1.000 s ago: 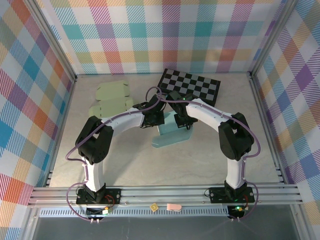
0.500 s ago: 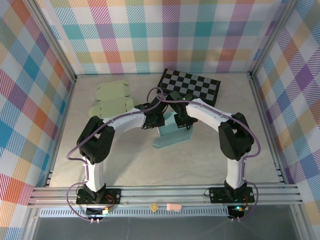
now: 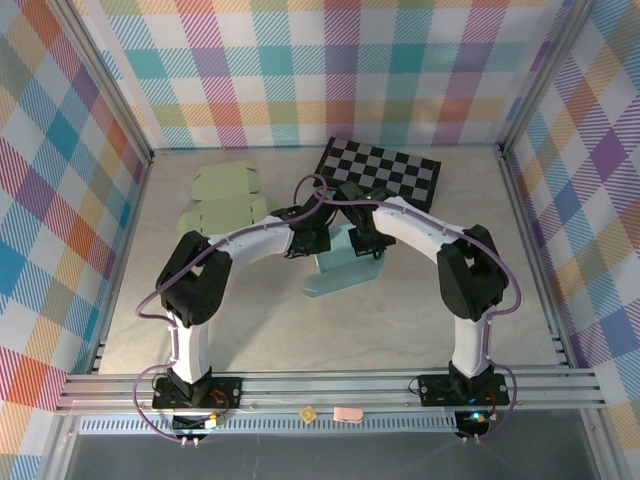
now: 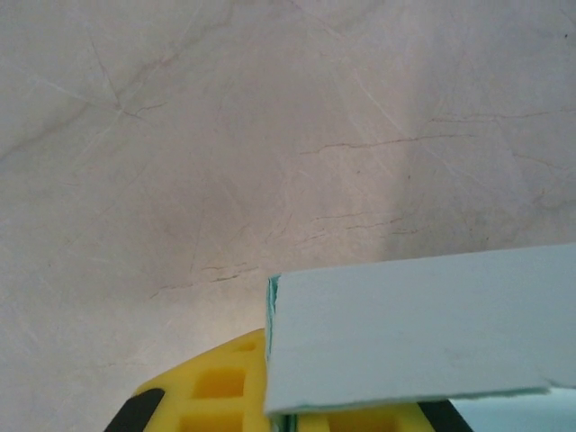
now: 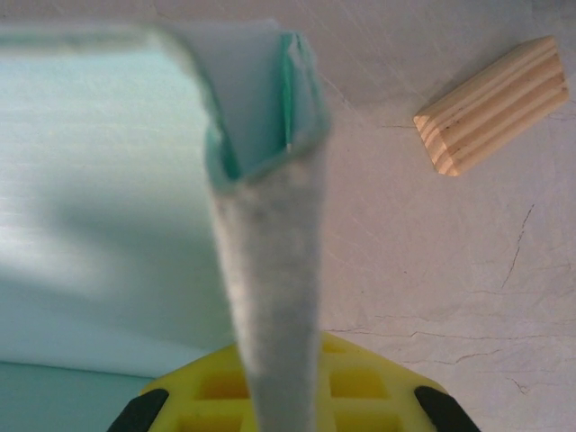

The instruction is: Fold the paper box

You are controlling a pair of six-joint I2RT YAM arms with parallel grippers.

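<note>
The pale blue paper box (image 3: 343,268) lies partly folded in the middle of the table, with both grippers meeting over its far end. My left gripper (image 3: 316,238) is shut on the box's left edge. In the left wrist view a blue panel (image 4: 423,333) runs into the yellow jaws of the left gripper (image 4: 290,416). My right gripper (image 3: 366,240) is shut on an upright folded flap. In the right wrist view that flap (image 5: 270,270) rises straight out of the right gripper (image 5: 283,391), and the box's broad panel (image 5: 99,198) spreads to the left.
A black-and-white checkered board (image 3: 380,172) lies just behind the box. Two flat pale green box blanks (image 3: 225,183) (image 3: 220,214) sit at the back left. A small wooden block (image 5: 490,103) rests on the table right of the flap. Plaid walls enclose the table.
The left arm has shifted slightly right, toward the box. The box and the right arm have barely moved.
</note>
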